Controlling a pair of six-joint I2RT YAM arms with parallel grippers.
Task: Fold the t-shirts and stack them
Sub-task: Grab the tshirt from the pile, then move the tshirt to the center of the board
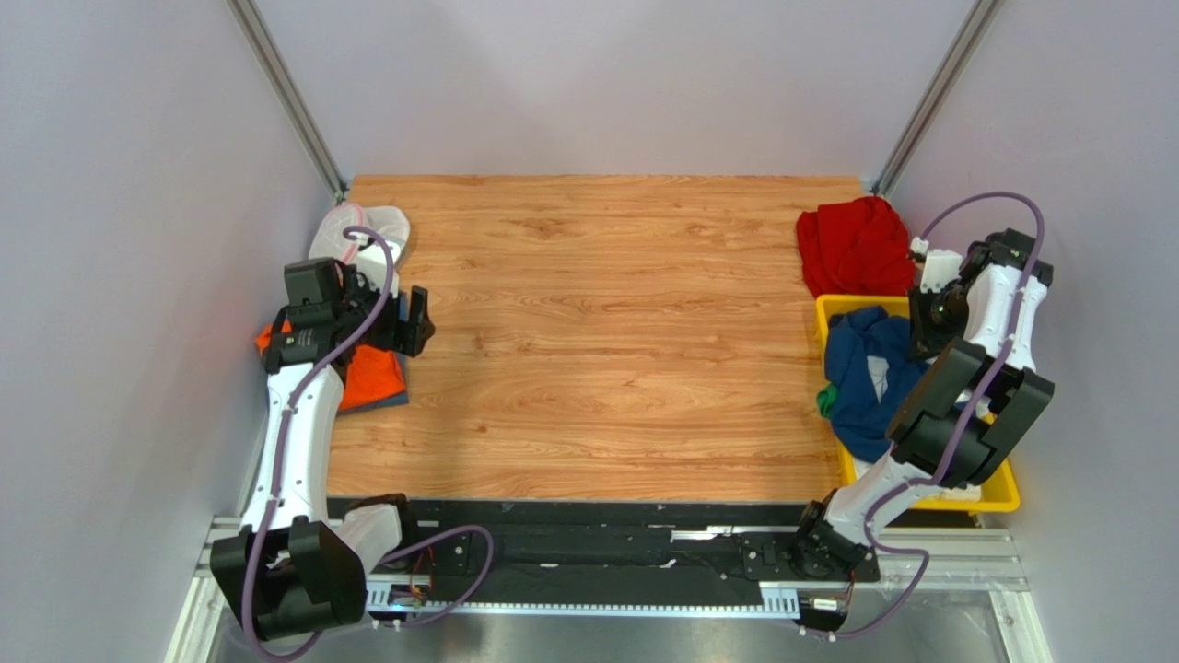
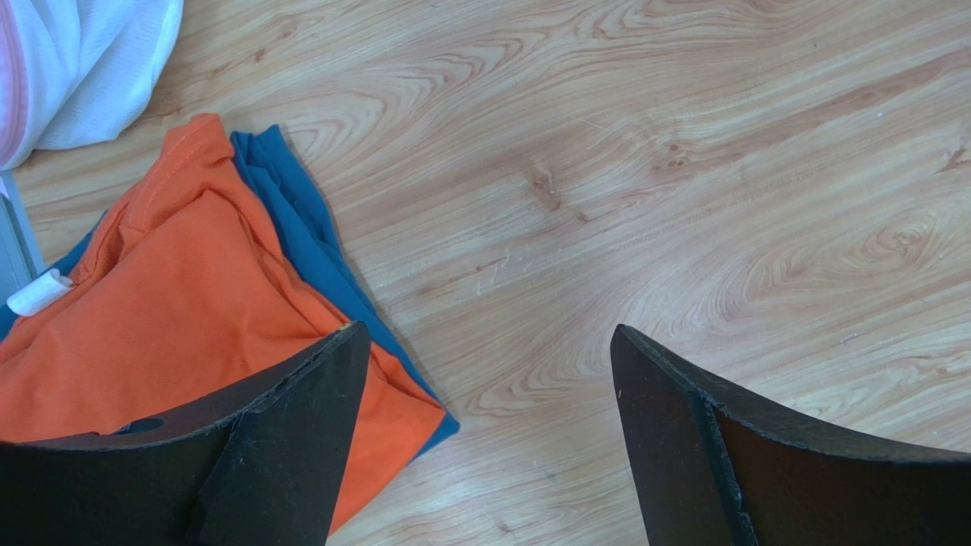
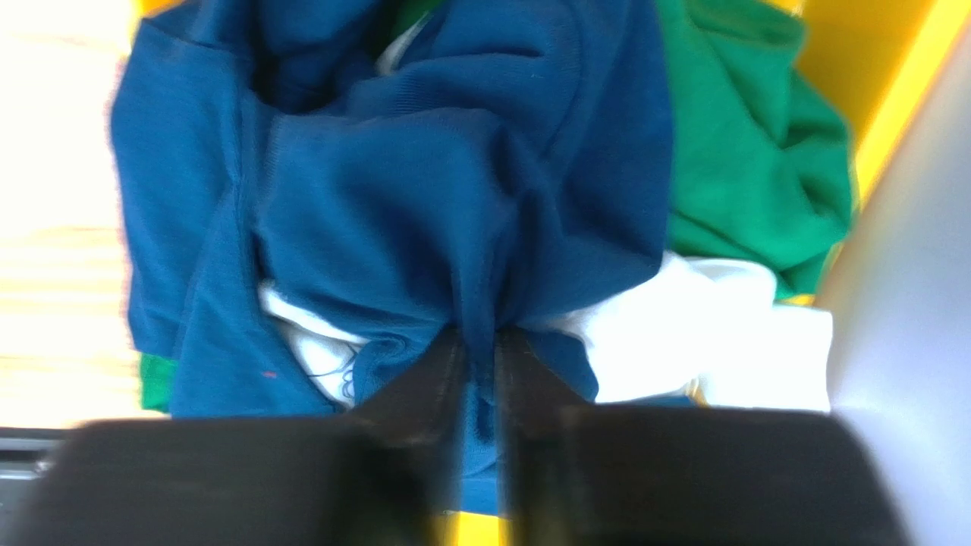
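1. From the top view, the wooden table [image 1: 595, 332] carried cloth at both edges. A red t-shirt [image 1: 855, 245] lay crumpled at the far right, touching the far rim of a yellow bin [image 1: 830, 307].
2. That bin sat at the right edge and held a navy t-shirt [image 1: 865, 380] heaped up, with a sliver of green at its near left.
3. The right wrist view added what the top one hid. A green t-shirt [image 3: 752, 148] and a white t-shirt [image 3: 707, 330] lay beneath the navy one.
4. In the same view, the right gripper [image 3: 479, 398] was clenched on a bunched fold of the navy t-shirt, with the cloth pinched between its two dark fingers. From above, the arm blocked this grasp.
5. At the left edge, an orange t-shirt [image 1: 367, 376] lay partly under the left arm in the top view.
6. The left wrist view showed it folded flat on a blue layer [image 2: 296, 216] that stuck out along its right side.
7. A white mesh pouch [image 2: 80, 68] with a pink rim lay just beyond the orange t-shirt.
8. The left gripper [image 2: 490, 341] hung over bare wood beside the pile, its fingers spread wide and holding nothing.
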